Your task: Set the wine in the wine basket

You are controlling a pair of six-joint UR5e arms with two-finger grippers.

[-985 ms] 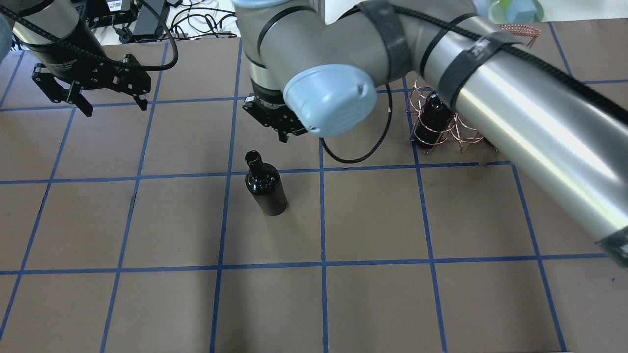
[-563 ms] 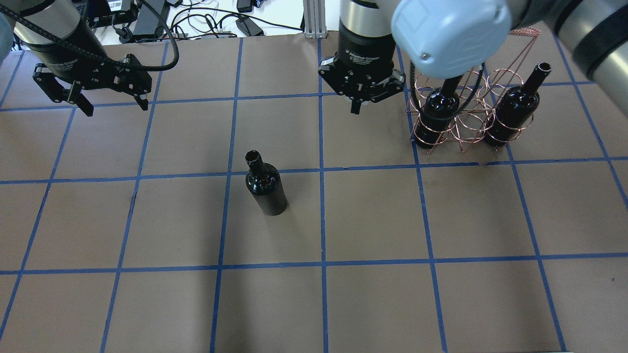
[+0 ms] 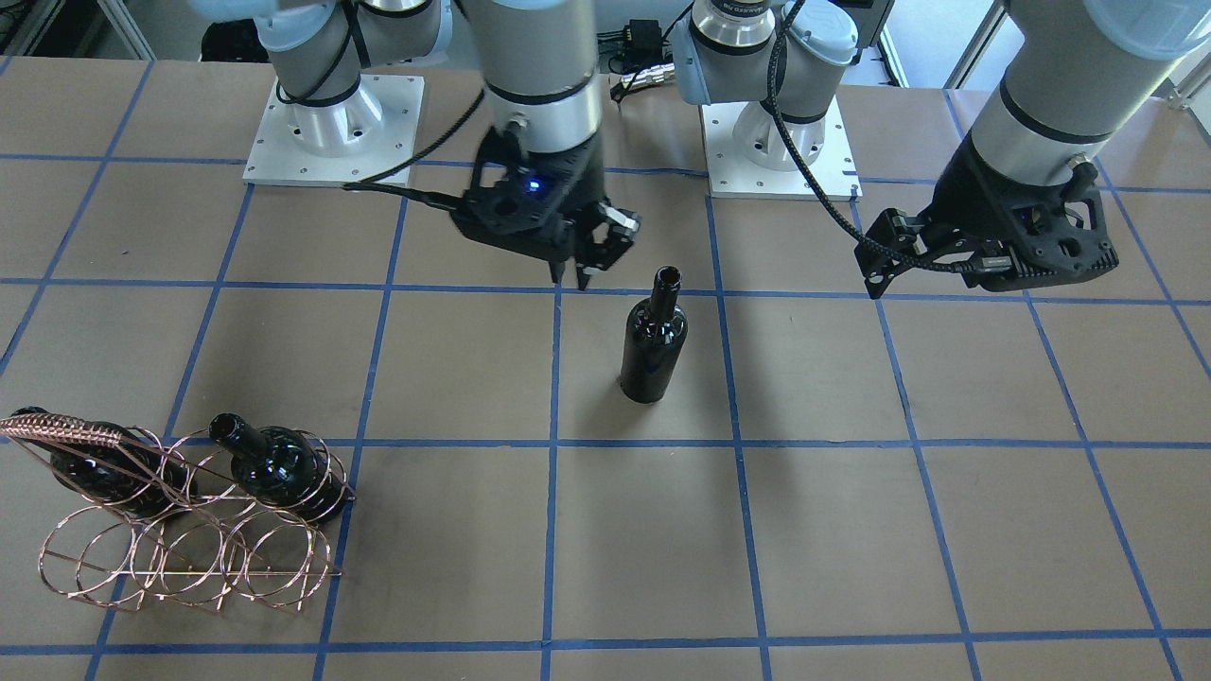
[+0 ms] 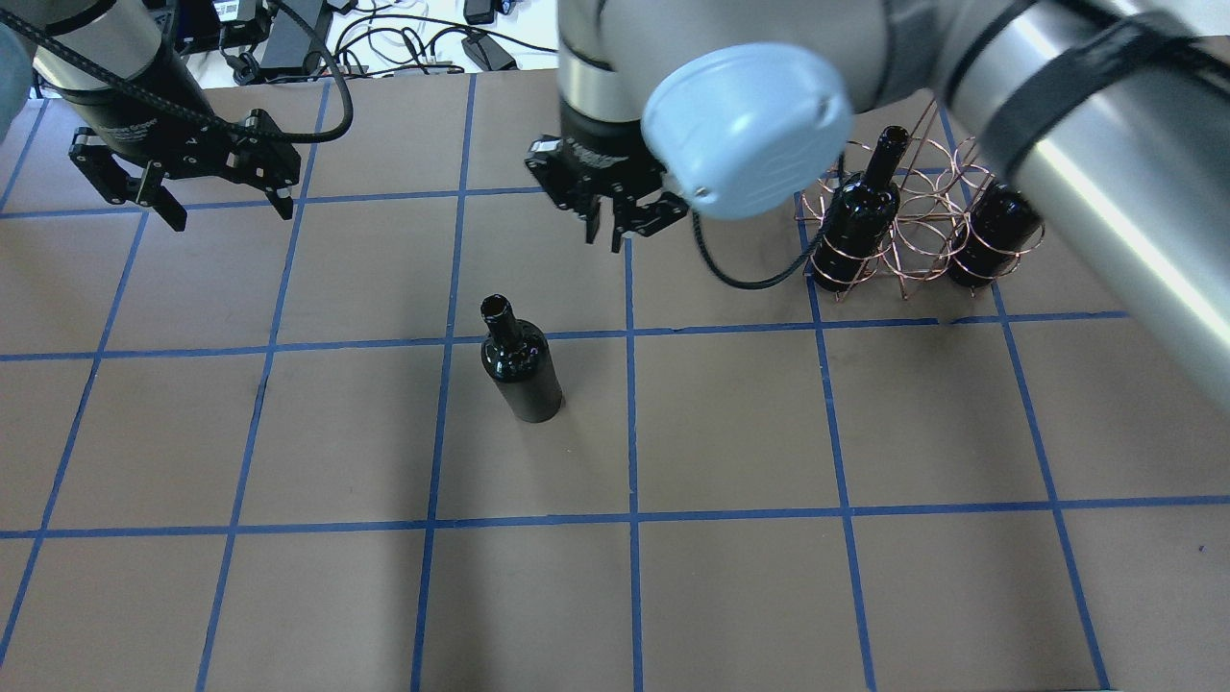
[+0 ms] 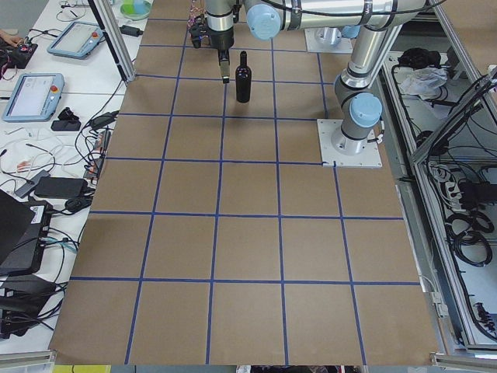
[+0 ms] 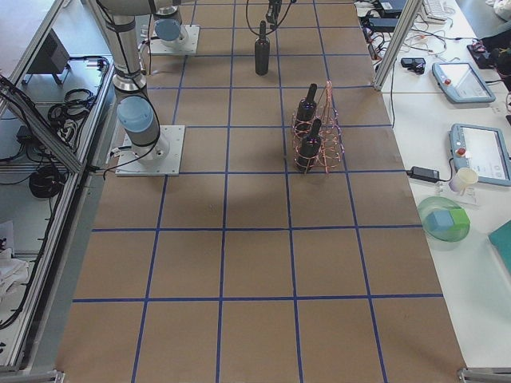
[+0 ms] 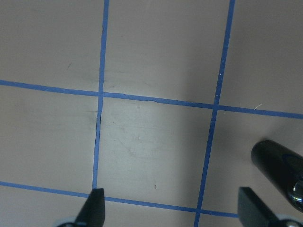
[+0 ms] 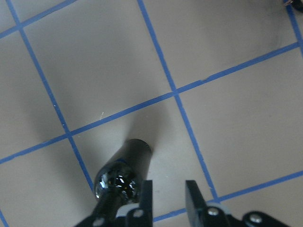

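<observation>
1. Wine bottle (image 4: 520, 367): dark glass, open mouth, standing upright on the brown table (image 4: 288, 596) near a crossing of the blue tape lines. Nothing touches it.
2. Right gripper (image 4: 603, 236): hangs above the table, pointing down, its fingers drawn close with only a narrow gap and nothing between them. In the overhead view the bottle stands nearer the camera and a little to the left of it, clearly apart. In the right wrist view the bottle's shoulder lies just beside one finger (image 8: 146, 198), outside the gap.
3. Left gripper (image 4: 231, 213): above the table's far left part in the overhead view, fingers spread wide, holding nothing. The bottle is well apart from it, showing only at the right edge of the left wrist view.
4. Wine basket (image 4: 918, 255): copper wire rings, on the table's far right in the overhead view, well apart from the standing bottle.
5. Two other bottles, one (image 4: 858, 226) in the basket's left end and one (image 4: 995, 235) in its right end, both leaning, with wire rings between them.
</observation>
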